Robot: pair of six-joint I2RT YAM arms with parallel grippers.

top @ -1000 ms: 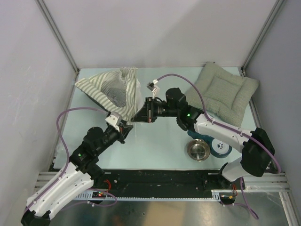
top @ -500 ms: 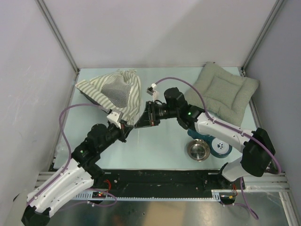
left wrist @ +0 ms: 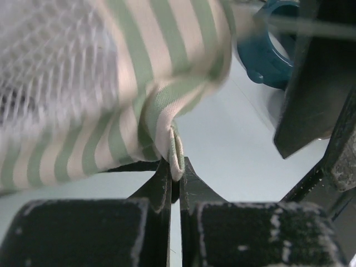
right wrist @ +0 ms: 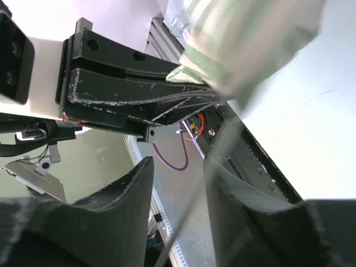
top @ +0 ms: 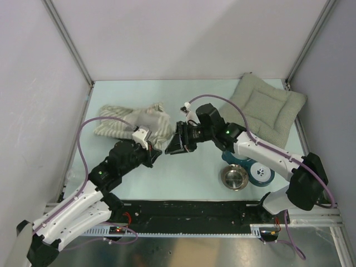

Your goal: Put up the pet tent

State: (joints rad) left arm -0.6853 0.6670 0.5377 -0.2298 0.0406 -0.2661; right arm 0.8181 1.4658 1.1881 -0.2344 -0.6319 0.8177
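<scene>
While the olive-and-white striped fabric pet tent (top: pixel 130 123) lies slumped and flat toward the far left of the pale worktop (top: pixel 189 100), we judge the setup barely begun. Our left pincer (left wrist: pixel 175 167) is clamped tight on a striped hem at the tent's near right edge. Our right pincer (right wrist: pixel 178 164) hangs just beside it, jaws apart, gripping nothing. We have yet to raise the fabric into a standing shape. The grey-green quilted square cushion (top: pixel 267 108) waits at the far right corner.
</scene>
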